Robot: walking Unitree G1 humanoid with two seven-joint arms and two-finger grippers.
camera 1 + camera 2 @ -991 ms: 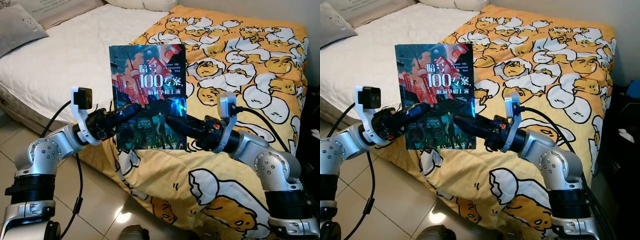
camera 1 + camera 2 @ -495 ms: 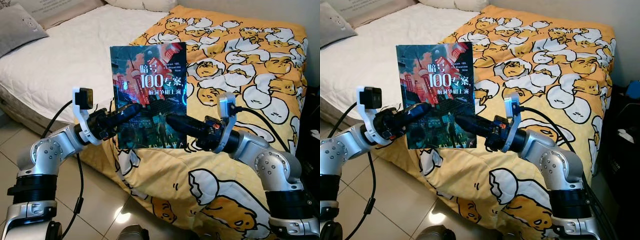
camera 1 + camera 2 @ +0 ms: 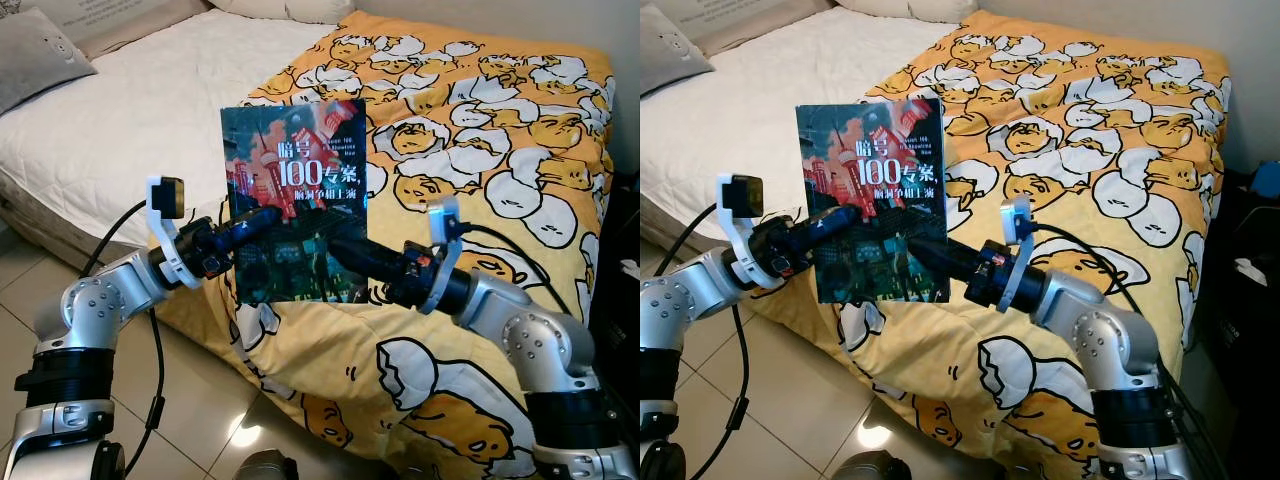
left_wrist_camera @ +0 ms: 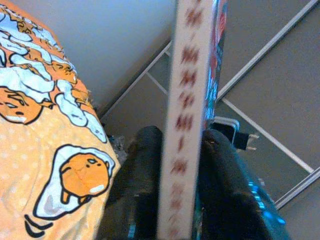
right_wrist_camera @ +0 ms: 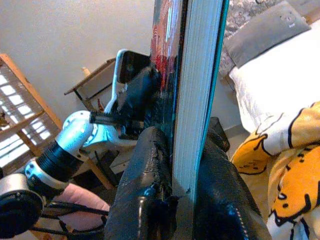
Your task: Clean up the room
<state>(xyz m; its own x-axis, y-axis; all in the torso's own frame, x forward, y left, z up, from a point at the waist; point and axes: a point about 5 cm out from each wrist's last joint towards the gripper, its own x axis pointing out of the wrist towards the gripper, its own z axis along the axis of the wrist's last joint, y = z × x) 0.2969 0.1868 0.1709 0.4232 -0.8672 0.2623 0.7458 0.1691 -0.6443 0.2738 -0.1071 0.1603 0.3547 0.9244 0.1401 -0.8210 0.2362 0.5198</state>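
Standing upright in the middle of the left eye view, a paperback book (image 3: 295,200) with a dark teal and red city cover and white Chinese title lettering is held in the air between the two arms, its front cover facing the camera and its top tipped slightly to the left. The left pincer (image 3: 262,218) reaches in from the left of the frame and is clamped on the book's left edge, one black finger lying across the front cover; in the left wrist view the two fingers (image 4: 140,185) sit tight on either side of the pale spine. The right pincer (image 3: 345,250) comes in from the right of the frame and grips the book's lower right part, and in the right wrist view its fingers (image 5: 147,185) press both covers with the white page edges between them. Behind the book, filling the centre and right of the frame, lies a yellow blanket (image 3: 500,120) printed with white and orange egg cartoons, draped over the bed and hanging toward the tiled floor (image 3: 190,400). The white mattress (image 3: 130,110) spreads across the upper left, with a grey pillow (image 3: 35,55) in the upper left corner.
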